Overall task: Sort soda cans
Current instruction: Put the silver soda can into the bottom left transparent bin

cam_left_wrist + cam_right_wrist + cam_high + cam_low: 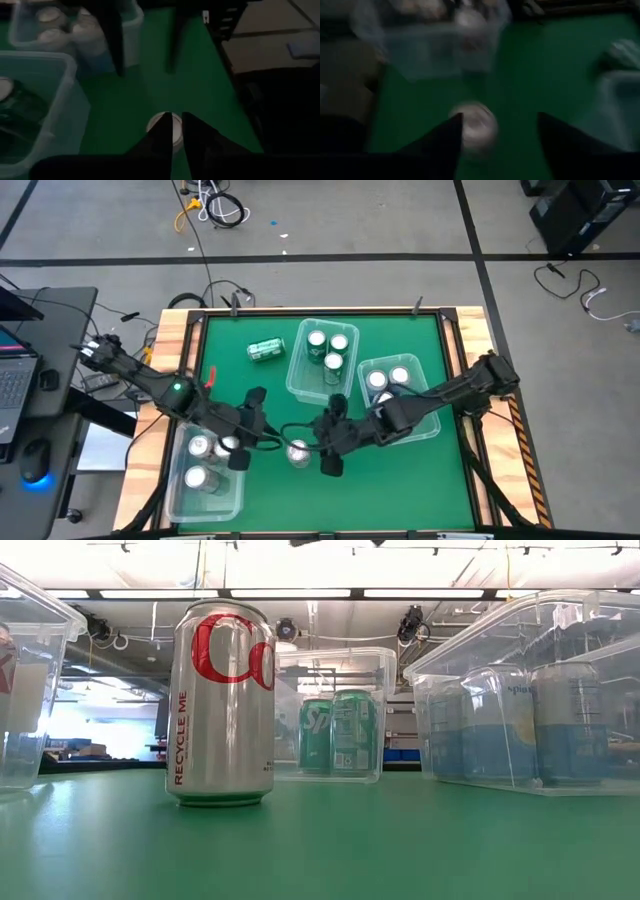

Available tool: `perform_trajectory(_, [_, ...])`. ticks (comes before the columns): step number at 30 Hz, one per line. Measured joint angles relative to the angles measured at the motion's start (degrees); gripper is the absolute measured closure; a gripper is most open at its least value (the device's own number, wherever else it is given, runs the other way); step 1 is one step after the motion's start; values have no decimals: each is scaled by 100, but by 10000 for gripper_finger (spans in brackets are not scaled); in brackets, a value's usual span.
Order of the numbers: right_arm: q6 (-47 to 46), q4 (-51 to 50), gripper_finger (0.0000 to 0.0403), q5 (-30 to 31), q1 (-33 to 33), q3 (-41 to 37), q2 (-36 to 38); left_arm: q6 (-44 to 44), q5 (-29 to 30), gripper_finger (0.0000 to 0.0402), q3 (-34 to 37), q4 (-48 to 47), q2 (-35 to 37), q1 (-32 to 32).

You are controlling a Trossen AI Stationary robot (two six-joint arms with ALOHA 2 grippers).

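Observation:
A silver-white soda can [298, 452] with red lettering [220, 705] stands upright on its base on the green table, between my two grippers. My right gripper [500, 137] is open and hovers above it on its right side [318, 442], touching nothing. My left gripper [178, 134] is just left of the can [262, 440], its fingers apart by only a narrow gap, with the can's top [165, 126] beyond them. A green can [266, 351] lies on its side at the far left.
Three clear bins stand on the table: a middle far bin [300, 375] with green cans [340, 730], a right bin [432, 395] with blue cans [520, 725], and a near left bin [175, 480] with silver cans. Bare green table lies along the near edge.

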State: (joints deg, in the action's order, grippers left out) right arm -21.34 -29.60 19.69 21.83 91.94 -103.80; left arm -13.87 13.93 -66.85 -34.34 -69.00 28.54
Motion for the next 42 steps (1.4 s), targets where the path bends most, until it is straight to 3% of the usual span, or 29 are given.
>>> perform_trajectory(5, [-97,-1167,356,769,279,-5,119,-33,-483,396,-291,-106,-416,6])
perform_trajectory(7, [-173,-1314,386,1039,457,-119,119,11,-487,396,-532,-198,-606,59])
perform_trajectory(15, [-1243,-728,398,2311,1036,-1183,114,204,-508,400,-1458,-816,-1375,111])
perform_trajectory(18, [-1723,213,398,2096,989,-1630,113,270,-659,400,-1739,-888,-1548,115])
perform_trajectory(22, [-1478,1445,402,1258,752,-2045,86,-230,-927,401,-2234,-1521,-1757,8])
perform_trajectory(27, [-1271,1330,402,1827,898,-2092,212,-809,-1046,386,-2356,-2285,-1853,-150])
perform_trajectory(35, [-1400,827,403,2874,1575,-2092,719,-757,-1367,275,-2352,-2562,-2217,-493])
perform_trajectory(42, [-1475,724,403,3022,1749,-2087,823,-754,-1801,137,-2347,-2508,-2818,-834])
